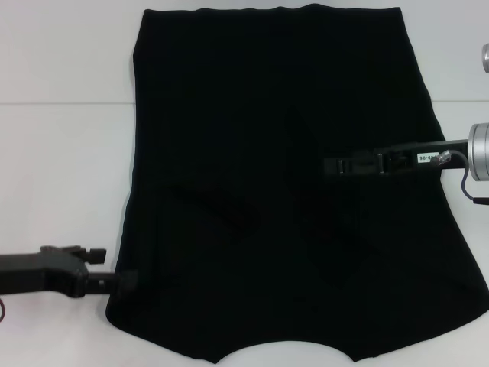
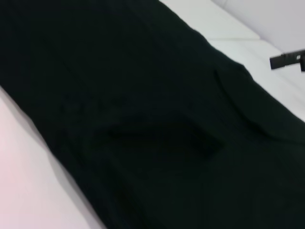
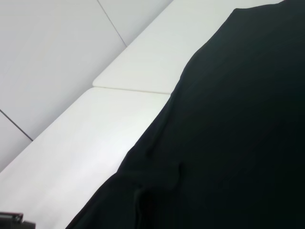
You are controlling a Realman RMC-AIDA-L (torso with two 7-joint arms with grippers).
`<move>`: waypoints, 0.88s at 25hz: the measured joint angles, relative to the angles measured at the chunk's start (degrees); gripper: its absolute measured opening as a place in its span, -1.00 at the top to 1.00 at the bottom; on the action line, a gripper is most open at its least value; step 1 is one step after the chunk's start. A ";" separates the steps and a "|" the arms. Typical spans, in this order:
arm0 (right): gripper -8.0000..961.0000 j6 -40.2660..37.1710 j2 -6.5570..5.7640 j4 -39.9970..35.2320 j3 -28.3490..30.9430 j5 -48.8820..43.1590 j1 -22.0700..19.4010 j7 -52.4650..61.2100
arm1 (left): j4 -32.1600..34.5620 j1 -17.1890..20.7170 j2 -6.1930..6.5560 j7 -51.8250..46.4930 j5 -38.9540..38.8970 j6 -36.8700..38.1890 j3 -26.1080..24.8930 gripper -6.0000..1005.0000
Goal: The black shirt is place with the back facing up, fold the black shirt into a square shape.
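Observation:
The black shirt lies spread flat on the white table, its plain side up and its sides flaring out toward the near end. A shallow crease runs across its lower left part. My left gripper reaches in from the left at table height and meets the shirt's lower left edge. My right gripper comes in from the right and is over the shirt's right half. The left wrist view shows the shirt close up, with the right gripper far off. The shirt fills much of the right wrist view.
Bare white table lies on both sides of the shirt, with a seam between panels on the left. A silver part of the robot shows at the right edge. The shirt's near hem reaches the view's lower edge.

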 joint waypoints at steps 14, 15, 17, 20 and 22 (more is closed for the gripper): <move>-0.97 0.82 0.00 -0.10 1.19 0.23 0.26 0.35 | -0.84 -0.09 -0.96 2.29 2.94 -4.61 3.48 -0.72; -0.97 0.82 0.00 -0.14 1.23 0.24 0.26 0.35 | -0.89 -0.09 -0.99 2.44 2.97 -4.76 3.58 -0.68; -0.97 0.82 -0.01 -0.17 1.38 0.24 0.25 0.35 | -1.05 -0.14 -0.99 2.74 3.16 -4.88 3.71 -0.60; -0.97 0.81 -0.01 -0.19 1.62 0.24 0.24 0.34 | -1.21 -0.24 -0.94 3.16 3.32 -4.88 4.15 -0.43; -0.97 0.81 -0.01 -0.23 1.69 0.24 0.23 0.34 | -1.22 -0.27 -0.94 3.36 3.33 -4.90 4.49 -0.27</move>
